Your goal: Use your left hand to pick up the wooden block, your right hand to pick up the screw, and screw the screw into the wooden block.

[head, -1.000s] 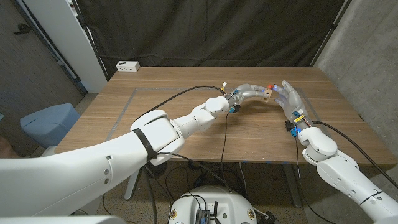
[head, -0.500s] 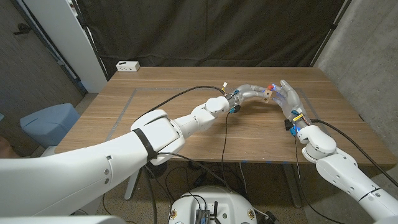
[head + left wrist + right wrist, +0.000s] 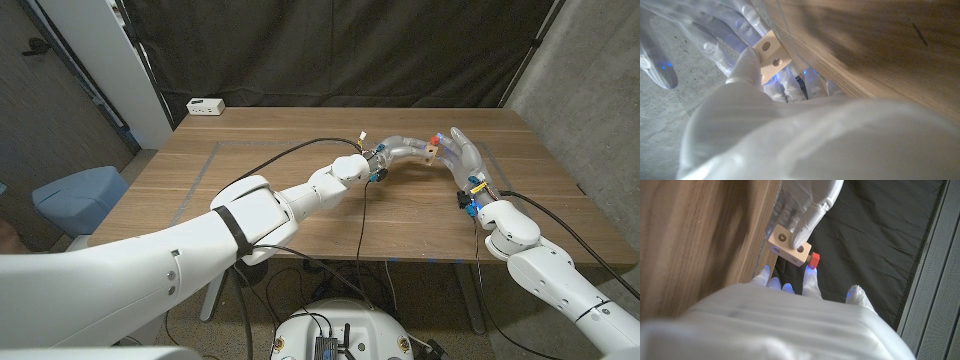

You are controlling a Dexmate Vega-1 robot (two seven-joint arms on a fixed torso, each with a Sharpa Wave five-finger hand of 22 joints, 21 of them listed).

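Above the table's (image 3: 280,200) far right part, my left hand (image 3: 400,150) grips a small pale wooden block (image 3: 428,152) with round holes; the block (image 3: 788,245) is lifted off the wood. A screw with a red head (image 3: 814,259) sticks out of the block's side and shows as a red spot (image 3: 435,139) in the head view. My right hand (image 3: 462,155) stands upright just right of the block, with its fingertips (image 3: 810,275) at the red head. The left wrist view has the block (image 3: 771,52) under my left hand's finger (image 3: 747,62).
A white box (image 3: 205,105) lies at the table's far left corner. A black cable (image 3: 300,150) runs along my left arm over the table. A blue chair (image 3: 80,195) stands off the table's left side. Dark curtains hang behind.
My right wrist has hardly moved. The left hand, the block and the screw stay where they were.
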